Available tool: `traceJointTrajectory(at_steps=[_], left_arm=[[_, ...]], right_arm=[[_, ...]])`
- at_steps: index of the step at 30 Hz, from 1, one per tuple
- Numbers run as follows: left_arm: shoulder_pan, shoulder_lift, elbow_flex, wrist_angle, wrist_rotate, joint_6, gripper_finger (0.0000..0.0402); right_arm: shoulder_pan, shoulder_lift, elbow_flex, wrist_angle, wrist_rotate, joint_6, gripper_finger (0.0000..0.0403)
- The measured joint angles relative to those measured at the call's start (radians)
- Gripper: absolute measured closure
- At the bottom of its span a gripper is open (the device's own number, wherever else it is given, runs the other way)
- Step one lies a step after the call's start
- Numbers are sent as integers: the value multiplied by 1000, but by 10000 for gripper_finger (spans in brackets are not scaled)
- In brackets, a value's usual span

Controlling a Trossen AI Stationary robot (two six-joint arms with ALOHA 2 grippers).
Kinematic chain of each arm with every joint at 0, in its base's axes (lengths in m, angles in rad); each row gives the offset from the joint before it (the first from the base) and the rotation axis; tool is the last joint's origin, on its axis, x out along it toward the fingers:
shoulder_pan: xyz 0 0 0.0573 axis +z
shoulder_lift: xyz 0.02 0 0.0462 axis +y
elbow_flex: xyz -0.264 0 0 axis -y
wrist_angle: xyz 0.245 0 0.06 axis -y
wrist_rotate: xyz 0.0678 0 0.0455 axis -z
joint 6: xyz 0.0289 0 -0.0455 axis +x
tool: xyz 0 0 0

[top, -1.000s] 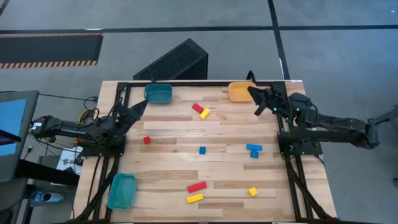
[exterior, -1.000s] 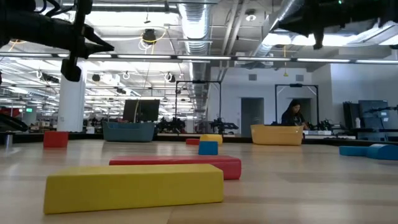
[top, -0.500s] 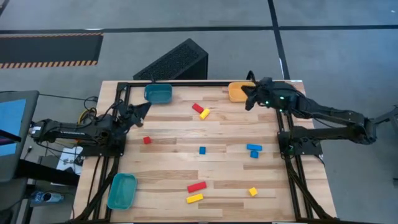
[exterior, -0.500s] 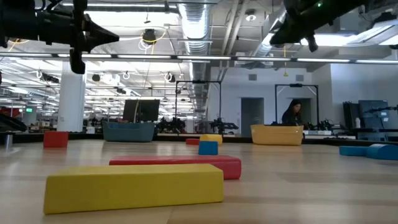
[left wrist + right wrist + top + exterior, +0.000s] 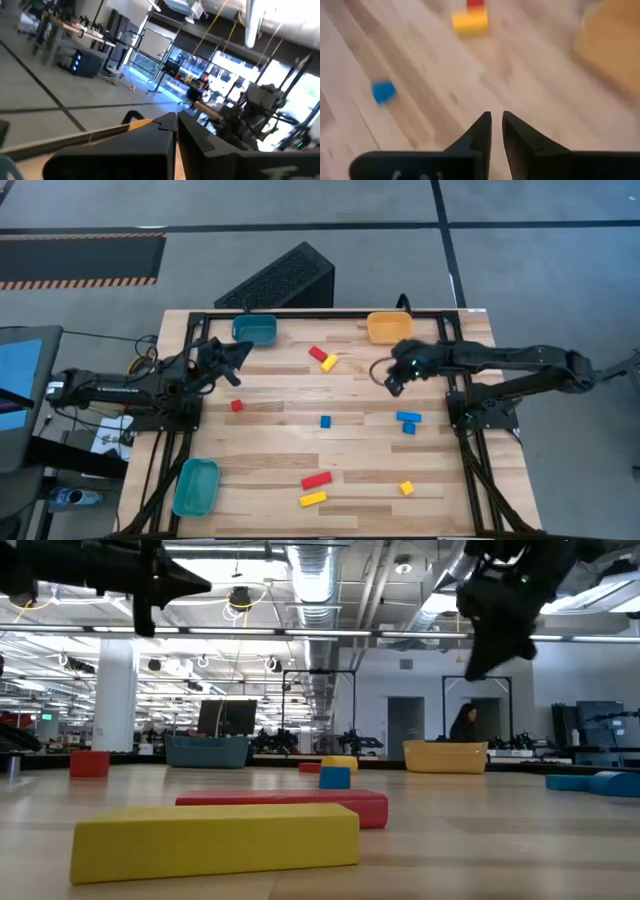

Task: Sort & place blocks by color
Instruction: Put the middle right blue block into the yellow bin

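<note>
The right tool [image 5: 392, 383], fingers nearly together and empty, is held over the tabletop [image 5: 270, 430] just in front of the orange bin [image 5: 388, 328]. The blocks [image 5: 324, 360] lie scattered; the red-and-yellow pair lies toward the middle of the far edge. The left tool [image 5: 238, 357], fingers together, hangs near the teal bin [image 5: 255, 330].

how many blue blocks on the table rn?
3. One small blue cube sits mid-table. A blue bar and a second blue cube sit side by side toward the right edge, near the right arm's base. None appear hidden.
</note>
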Motion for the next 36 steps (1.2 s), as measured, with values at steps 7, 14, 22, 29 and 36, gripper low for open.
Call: traceJointTrajectory(at_steps=[7, 14, 22, 29, 36], left_arm=[[40, 135, 107, -35, 1, 59, 401], [87, 215, 207, -182, 55, 60, 395], [102, 218, 229, -265, 85, 104, 306], [106, 225, 230, -308, 81, 148, 246], [108, 225, 230, -311, 54, 181, 239]], right_arm=[[90, 79, 0, -148, -101, 52, 282], [228, 167, -8, -188, -116, 17, 196], [313, 192, -163, -38, -117, 38, 155], [329, 233, -232, 66, -109, -9, 157], [297, 291, -241, 108, -139, -16, 170]])
